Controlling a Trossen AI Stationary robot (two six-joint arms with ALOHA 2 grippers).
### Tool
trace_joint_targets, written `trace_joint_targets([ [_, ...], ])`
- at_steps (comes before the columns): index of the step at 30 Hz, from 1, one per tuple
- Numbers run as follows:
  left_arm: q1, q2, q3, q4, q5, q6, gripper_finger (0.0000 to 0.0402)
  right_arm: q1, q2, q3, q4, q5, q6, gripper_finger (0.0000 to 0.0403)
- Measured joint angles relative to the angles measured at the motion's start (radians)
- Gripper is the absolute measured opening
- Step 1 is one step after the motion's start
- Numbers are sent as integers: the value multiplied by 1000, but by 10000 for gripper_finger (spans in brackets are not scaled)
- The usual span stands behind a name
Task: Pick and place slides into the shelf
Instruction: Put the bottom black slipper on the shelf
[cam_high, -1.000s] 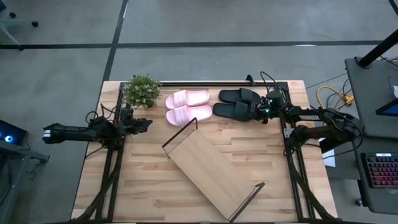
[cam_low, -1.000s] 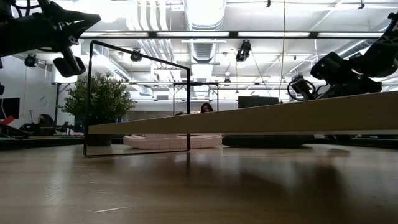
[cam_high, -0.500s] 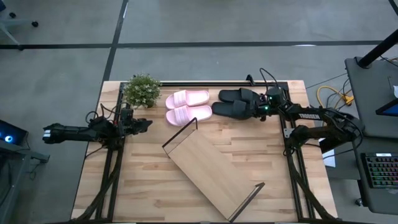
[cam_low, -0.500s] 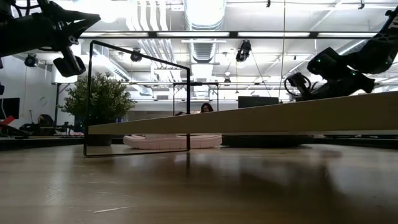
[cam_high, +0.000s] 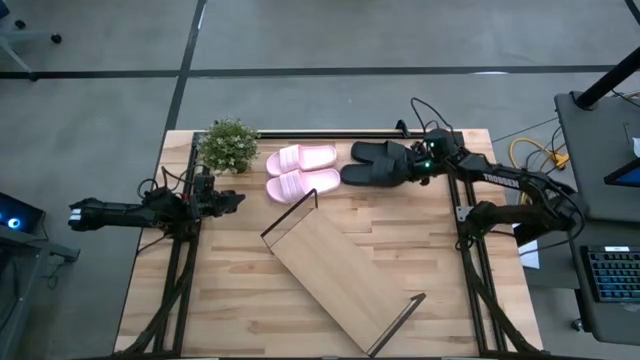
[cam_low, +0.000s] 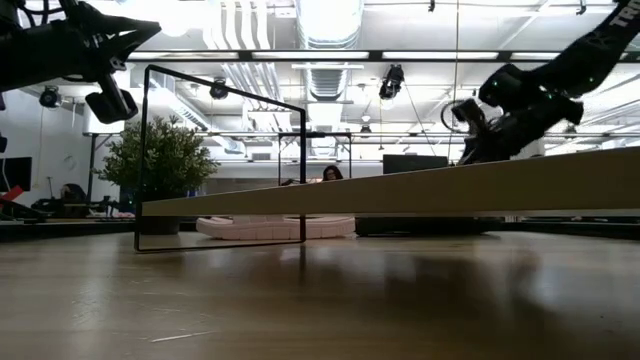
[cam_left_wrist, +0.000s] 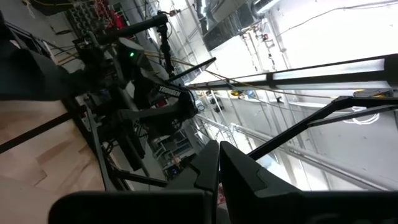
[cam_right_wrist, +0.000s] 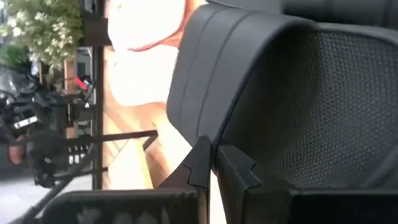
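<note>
Two matte black slides (cam_high: 378, 165) are side by side near the table's far edge, with the pale pink pair (cam_high: 303, 171) to their left. In the low view only the pink pair (cam_low: 275, 227) shows plainly under the board. The shelf (cam_high: 340, 272) lies slantwise in the table's middle, and its long edge (cam_low: 400, 190) crosses the low view. My right gripper (cam_high: 412, 167) is shut and holds the near black slide by its strap, lifted off the table. My left gripper (cam_high: 236, 198) waits shut at the table's left, in the air (cam_left_wrist: 219, 152).
A potted plant (cam_high: 228, 146) stands at the far left corner beside the pink pair. The shelf's black wire ends (cam_high: 290, 212) (cam_high: 400, 322) stand up from the board. Bare tabletop (cam_high: 430, 250) lies between the shelf and the right edge.
My right gripper has risen and moved toward the table's far edge and a little left, lifting the near black slide. The other slides and the shelf have stayed where they were.
</note>
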Motion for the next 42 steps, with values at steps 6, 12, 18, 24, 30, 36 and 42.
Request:
trace_joint_targets([
  [6, 0, 42, 92, -85, 54, 50, 0, -15, -58, 93, -116, 9, -28, 8],
  [12, 1, 134, 288, -347, 95, 147, 0, -17, -90, 219, -306, 6, -102, 8],
  [18, 1, 230, 451, -371, 95, 244, 0, -17, -114, 364, -478, 6, -168, 8],
  [24, 1, 324, 580, -377, 78, 289, 0, -16, -125, 507, -677, 6, -243, 8],
  [30, 1, 435, 698, -422, 39, 288, 0, -1, -126, 636, -832, 6, -296, 8],
  [36, 1, 563, 807, -427, 37, 288, 0, 50, -127, 761, -890, 5, -303, 8],
  [42, 2, 668, 938, -484, 17, 364, 0, 146, -134, 844, -898, 7, -258, 8],
])
